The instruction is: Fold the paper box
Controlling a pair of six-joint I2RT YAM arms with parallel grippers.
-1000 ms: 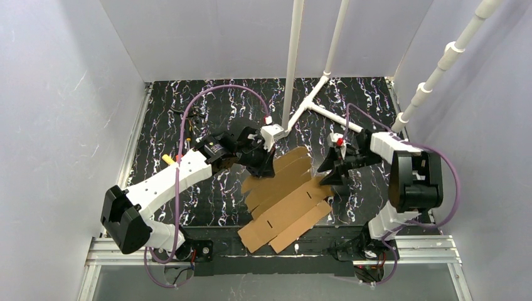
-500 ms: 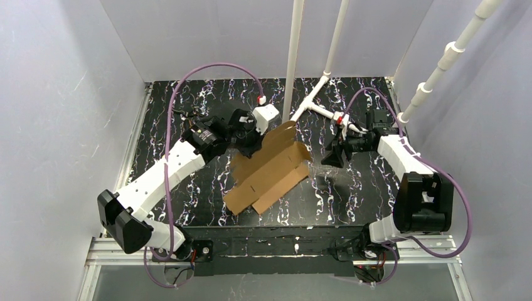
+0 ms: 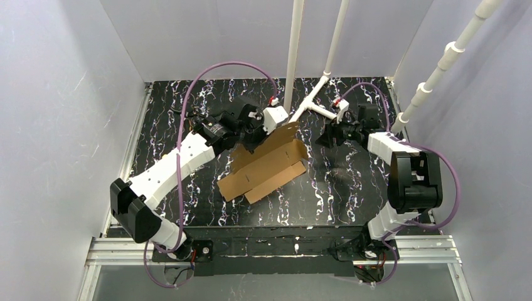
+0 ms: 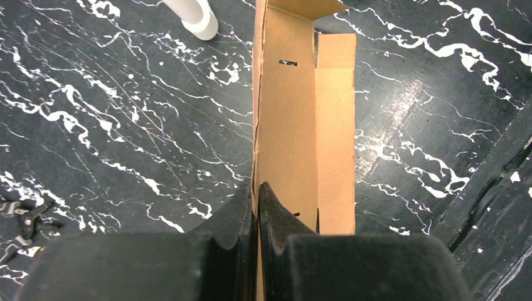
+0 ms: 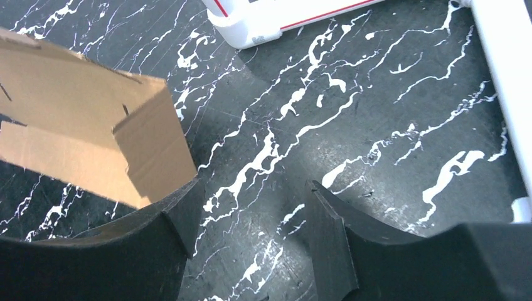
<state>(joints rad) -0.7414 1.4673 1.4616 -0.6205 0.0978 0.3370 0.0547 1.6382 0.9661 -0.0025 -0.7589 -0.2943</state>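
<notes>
The paper box (image 3: 266, 166) is a brown cardboard sheet, partly folded, lying aslant in the middle of the black marbled table. One long panel stands upright along its far-left edge. My left gripper (image 3: 253, 137) is shut on that upright panel; in the left wrist view the fingertips (image 4: 256, 188) pinch the panel's edge, and the box (image 4: 295, 119) stretches away from them. My right gripper (image 3: 327, 135) hovers open to the right of the box, apart from it. In the right wrist view its jaws (image 5: 251, 191) are empty, with a box corner (image 5: 144, 150) to their left.
A white pipe frame (image 3: 317, 103) lies on the table behind the box, with upright poles (image 3: 292, 56) rising from it. A pipe foot (image 4: 191, 11) stands just beyond the left gripper. A small black tool (image 4: 22, 218) lies at the far left.
The left gripper has dragged the box from the front edge toward the table's middle and tipped one panel upright. The right gripper has left the box edge and pulled back toward the pipe frame.
</notes>
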